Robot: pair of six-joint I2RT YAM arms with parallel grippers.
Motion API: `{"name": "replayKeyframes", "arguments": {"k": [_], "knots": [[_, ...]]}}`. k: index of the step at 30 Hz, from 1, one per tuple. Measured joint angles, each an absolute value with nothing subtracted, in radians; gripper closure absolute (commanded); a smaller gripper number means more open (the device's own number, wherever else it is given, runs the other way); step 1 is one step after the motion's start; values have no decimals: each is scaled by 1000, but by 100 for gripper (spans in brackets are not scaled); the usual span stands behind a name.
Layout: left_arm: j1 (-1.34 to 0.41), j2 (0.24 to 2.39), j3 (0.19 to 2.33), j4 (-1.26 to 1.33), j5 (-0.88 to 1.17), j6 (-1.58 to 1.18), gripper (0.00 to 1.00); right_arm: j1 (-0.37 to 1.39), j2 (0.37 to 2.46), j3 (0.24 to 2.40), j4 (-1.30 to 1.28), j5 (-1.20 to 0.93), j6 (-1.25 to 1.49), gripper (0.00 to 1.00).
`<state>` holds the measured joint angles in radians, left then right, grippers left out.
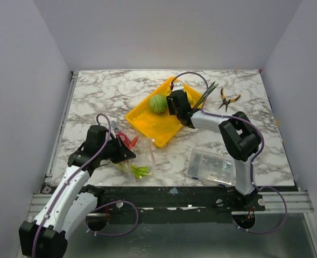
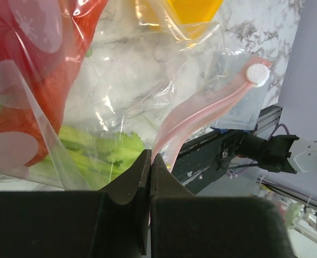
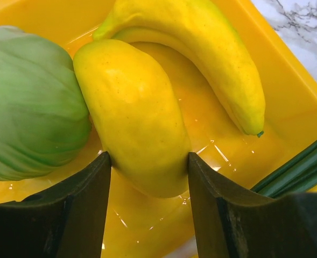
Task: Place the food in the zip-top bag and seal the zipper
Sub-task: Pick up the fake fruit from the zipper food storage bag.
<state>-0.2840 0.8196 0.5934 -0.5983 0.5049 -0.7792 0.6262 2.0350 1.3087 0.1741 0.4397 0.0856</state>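
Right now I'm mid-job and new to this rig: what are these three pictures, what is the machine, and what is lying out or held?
The machine is two robot arms bolted at the near table edge, each ending in two fingers. The wide picture looks down from above and behind them; the other two come from cameras on the left and right wrists. On the marble table lie a yellow tray, a clear zip-top bag holding a red piece and green leafy pieces, pliers and a clear box. The left fingers are shut on the bag's pink zipper. The right fingers sit against both sides of a yellow fruit in the tray, beside a banana, a green round piece and green leek stalks.
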Motion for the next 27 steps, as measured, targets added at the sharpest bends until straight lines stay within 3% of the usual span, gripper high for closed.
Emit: {"name": "replayKeyframes", "arguments": {"k": [10, 27], "knots": [[-344, 521, 488, -640, 463, -784, 100, 611, 2035, 1310, 134, 356, 186, 100], [-349, 841, 668, -553, 406, -728, 100, 583, 2030, 1308, 146, 252, 213, 100]]}}
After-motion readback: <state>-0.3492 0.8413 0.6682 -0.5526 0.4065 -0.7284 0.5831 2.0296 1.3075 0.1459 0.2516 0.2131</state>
